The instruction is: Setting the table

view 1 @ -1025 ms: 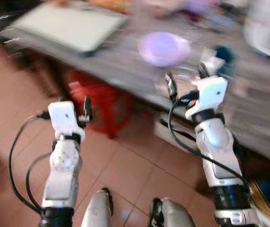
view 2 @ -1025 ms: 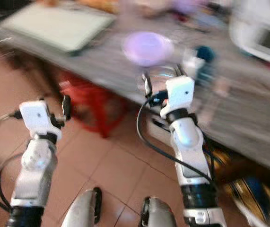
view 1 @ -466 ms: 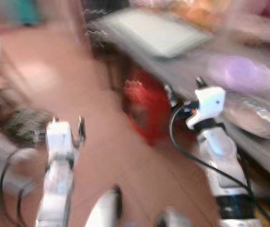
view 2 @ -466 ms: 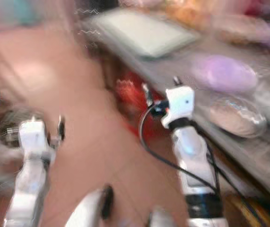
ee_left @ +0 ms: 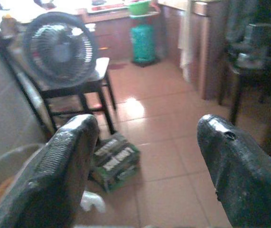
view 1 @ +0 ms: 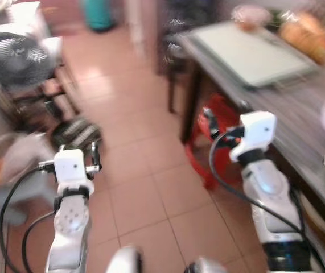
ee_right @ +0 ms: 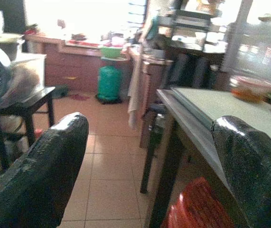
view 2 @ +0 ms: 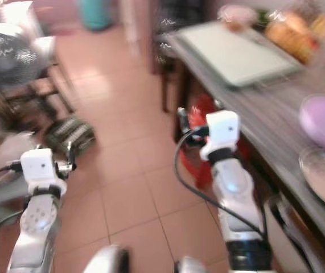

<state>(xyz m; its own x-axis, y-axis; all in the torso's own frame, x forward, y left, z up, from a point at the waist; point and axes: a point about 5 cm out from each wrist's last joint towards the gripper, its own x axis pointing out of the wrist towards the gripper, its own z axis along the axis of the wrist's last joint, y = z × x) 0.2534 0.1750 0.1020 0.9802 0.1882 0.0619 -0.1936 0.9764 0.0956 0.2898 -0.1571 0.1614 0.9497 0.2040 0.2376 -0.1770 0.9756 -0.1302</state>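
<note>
A long grey table point(view 1: 296, 111) runs along my right side. On it lie a pale flat tray point(view 2: 236, 48), a purple bowl point(view 2: 324, 120) and a clear glass dish point(view 2: 324, 170). Both arms are raised in front of me over the tiled floor. My left gripper point(ee_left: 144, 126) is open with nothing between its fingers and points toward a fan and a chair. My right gripper point(ee_right: 149, 123) is open and holds nothing, just short of the table's near edge and pointing along it.
A red stool point(view 1: 219, 122) stands under the table. At my left are a fan point(view 1: 14, 57) on a dark chair point(ee_left: 78, 92), a green box point(view 1: 75, 133) on the floor and a grey basin point(view 1: 3, 170). A teal gas cylinder point(ee_right: 109, 83) stands by far cabinets. Orange-tiled floor lies between.
The whole view has swung to the left, so the table has slid from ahead to my right and the fan has come into sight. Both arms keep their raised pose.
</note>
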